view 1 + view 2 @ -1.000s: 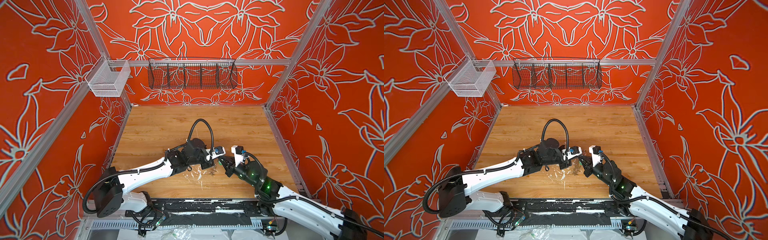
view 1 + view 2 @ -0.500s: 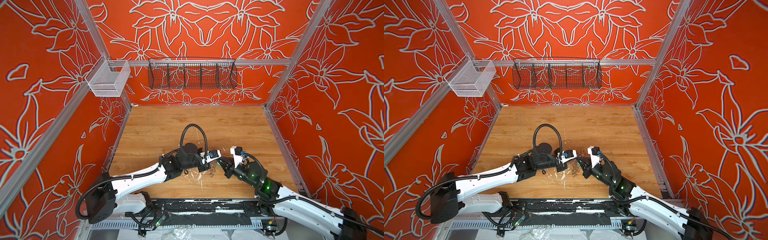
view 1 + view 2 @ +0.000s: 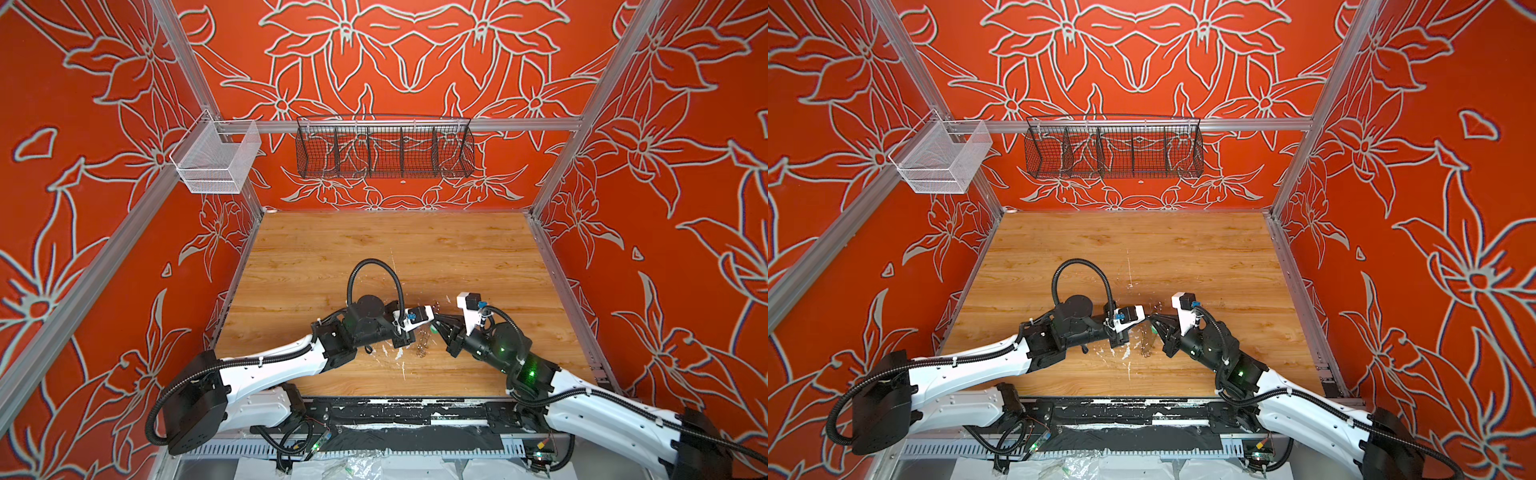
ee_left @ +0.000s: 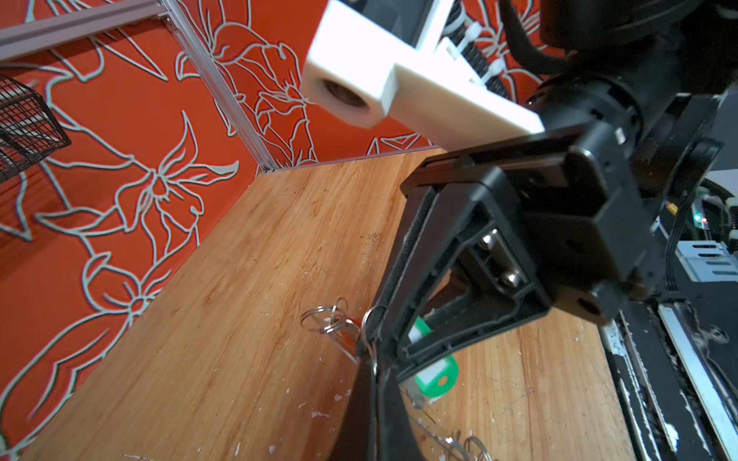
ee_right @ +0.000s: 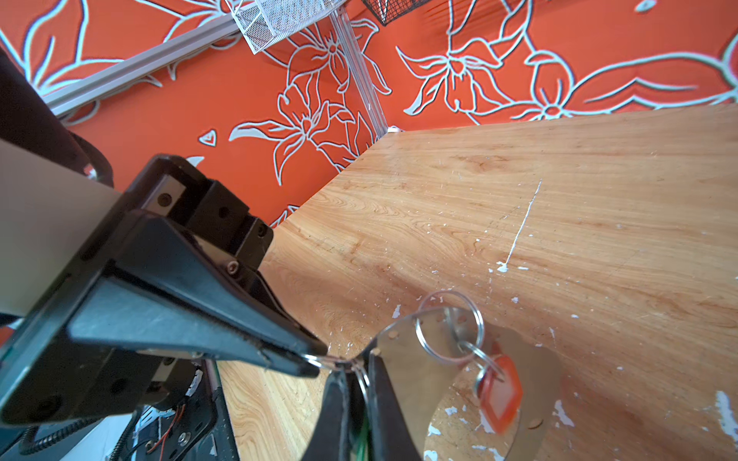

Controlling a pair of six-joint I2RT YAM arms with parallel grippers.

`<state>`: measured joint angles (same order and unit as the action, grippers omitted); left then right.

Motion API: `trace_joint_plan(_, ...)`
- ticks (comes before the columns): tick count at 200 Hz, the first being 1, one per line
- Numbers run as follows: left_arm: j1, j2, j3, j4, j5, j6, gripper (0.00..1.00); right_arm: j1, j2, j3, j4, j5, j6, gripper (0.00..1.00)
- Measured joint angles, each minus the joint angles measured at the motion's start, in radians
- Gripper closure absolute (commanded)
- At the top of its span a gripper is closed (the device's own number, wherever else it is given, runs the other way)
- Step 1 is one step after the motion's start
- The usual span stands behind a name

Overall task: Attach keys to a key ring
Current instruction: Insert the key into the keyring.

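My two grippers meet tip to tip low over the wooden table, near its front. The left gripper [image 5: 315,359] [image 4: 371,357] [image 3: 428,324] is shut on a small wire split ring [image 5: 333,362]. The right gripper [image 5: 353,365] [image 4: 371,327] [image 3: 1154,322] is shut on the green key [image 4: 435,377], whose tag shows between its fingers. The key ring [image 5: 423,379], a flat grey hoop, hangs beside the right fingers. The orange-red key [image 5: 499,393] dangles from split rings [image 5: 447,327] on its rim. In both top views the ring cluster [image 3: 422,351] lies under the tips.
White paint flecks [image 3: 399,353] dot the wood around the grippers. A black wire basket [image 3: 384,147] hangs on the back wall rail and a white mesh basket [image 3: 216,160] on the left wall rail. Orange patterned walls close in the table on three sides.
The left arm has drawn back to the left, its cable loop with it. The right gripper has followed slightly, and both stay shut, tip to tip.
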<state>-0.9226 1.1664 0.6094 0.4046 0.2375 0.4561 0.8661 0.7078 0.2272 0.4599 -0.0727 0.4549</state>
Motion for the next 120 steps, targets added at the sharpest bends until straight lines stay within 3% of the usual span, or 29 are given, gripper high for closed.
trace_joint_plan(42, 0.003, -0.017, -0.092, 0.133, 0.002, -0.01, 1.0, 0.005, 0.053, 0.002, 0.032, -0.029, 0.044, 1.0)
trace_joint_plan(85, 0.009, -0.017, -0.108, 0.161, 0.0, -0.018, 1.0, 0.002, 0.098, 0.004, 0.077, -0.041, 0.079, 1.0)
trace_joint_plan(94, 0.01, -0.017, -0.106, 0.158, 0.0, -0.018, 0.9, 0.002, 0.101, 0.004, 0.081, -0.042, 0.082, 1.0)
trace_joint_plan(120, 0.002, -0.018, -0.045, 0.093, 0.04, -0.011, 0.77, -0.01, 0.094, 0.004, 0.058, -0.021, 0.081, 1.0)
